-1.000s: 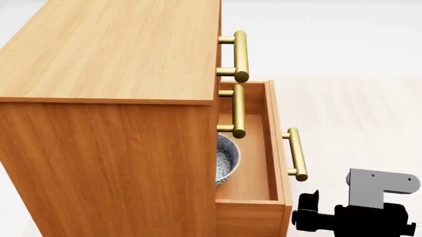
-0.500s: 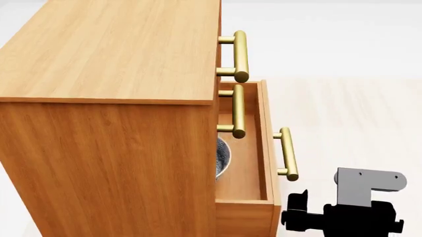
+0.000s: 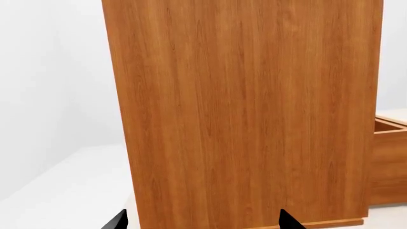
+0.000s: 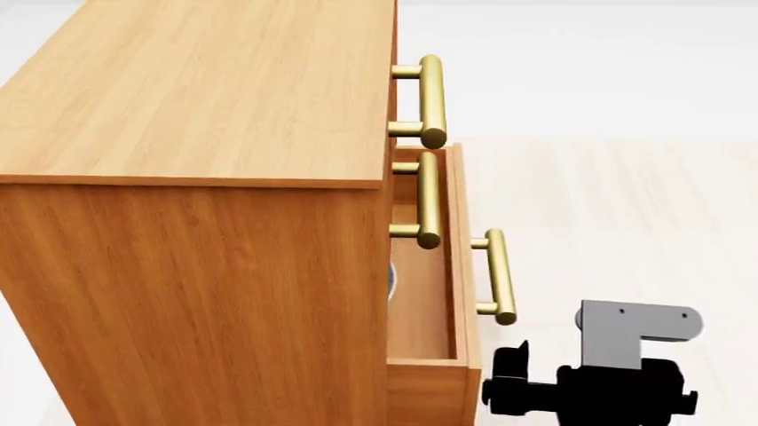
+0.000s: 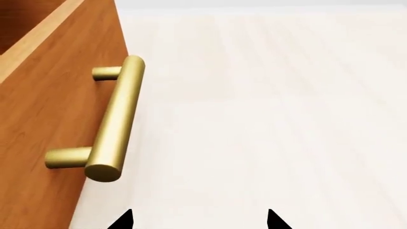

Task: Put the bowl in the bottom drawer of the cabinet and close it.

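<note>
The cabinet [image 4: 190,231] fills the left of the head view, and its bottom drawer [image 4: 464,266] stands partly open. Only a thin sliver of the bowl [image 4: 391,280] shows inside, under the cabinet's edge. My right gripper [image 4: 507,377] is low beside the drawer front, just below its brass handle [image 4: 498,275]. In the right wrist view that handle [image 5: 117,119] lies ahead on the drawer front [image 5: 38,119], and the right gripper [image 5: 198,223] is open and empty. My left gripper [image 3: 202,222] is open, facing the cabinet's side panel [image 3: 248,109]; the head view does not show it.
The top drawer's handle [image 4: 432,99] and the middle drawer's handle [image 4: 427,200] jut out above the open drawer. A pale wood tabletop [image 4: 616,222] spreads to the right of the cabinet. The drawer's side [image 3: 388,162] shows past the cabinet's edge in the left wrist view.
The bottom drawer has slid inward toward the cabinet, and my right gripper has moved left along with it. The bowl is now almost hidden.
</note>
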Robot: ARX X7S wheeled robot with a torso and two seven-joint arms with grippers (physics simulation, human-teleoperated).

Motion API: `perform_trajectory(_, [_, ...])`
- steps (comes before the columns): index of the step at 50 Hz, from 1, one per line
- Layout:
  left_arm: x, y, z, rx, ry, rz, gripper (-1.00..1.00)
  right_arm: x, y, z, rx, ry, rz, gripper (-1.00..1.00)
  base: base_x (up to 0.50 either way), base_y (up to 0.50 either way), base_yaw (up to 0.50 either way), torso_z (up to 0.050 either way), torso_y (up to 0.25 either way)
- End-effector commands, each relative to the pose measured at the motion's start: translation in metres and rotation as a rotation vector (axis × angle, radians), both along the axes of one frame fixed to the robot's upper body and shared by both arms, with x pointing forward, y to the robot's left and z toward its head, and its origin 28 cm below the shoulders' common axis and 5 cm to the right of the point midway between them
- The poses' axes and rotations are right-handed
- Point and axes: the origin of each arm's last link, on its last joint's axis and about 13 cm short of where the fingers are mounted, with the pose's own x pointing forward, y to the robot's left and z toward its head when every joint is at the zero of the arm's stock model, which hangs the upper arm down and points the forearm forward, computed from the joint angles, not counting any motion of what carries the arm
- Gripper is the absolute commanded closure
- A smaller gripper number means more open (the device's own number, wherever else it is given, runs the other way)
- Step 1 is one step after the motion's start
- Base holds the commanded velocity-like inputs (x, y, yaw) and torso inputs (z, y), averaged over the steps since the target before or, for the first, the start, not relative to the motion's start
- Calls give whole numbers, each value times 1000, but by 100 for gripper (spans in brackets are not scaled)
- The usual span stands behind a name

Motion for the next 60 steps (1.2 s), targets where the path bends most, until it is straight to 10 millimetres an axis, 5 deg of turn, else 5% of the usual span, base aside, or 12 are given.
perform_trajectory(1, [0,0,0,-2,-1,1,-100,1,9,1,23,-1,20,-100,0,0,0,0,0])
perform_trajectory(60, [0,1,0,-2,-1,0,-100,8,38,-7,1,19,98,-100,0,0,0,0,0])
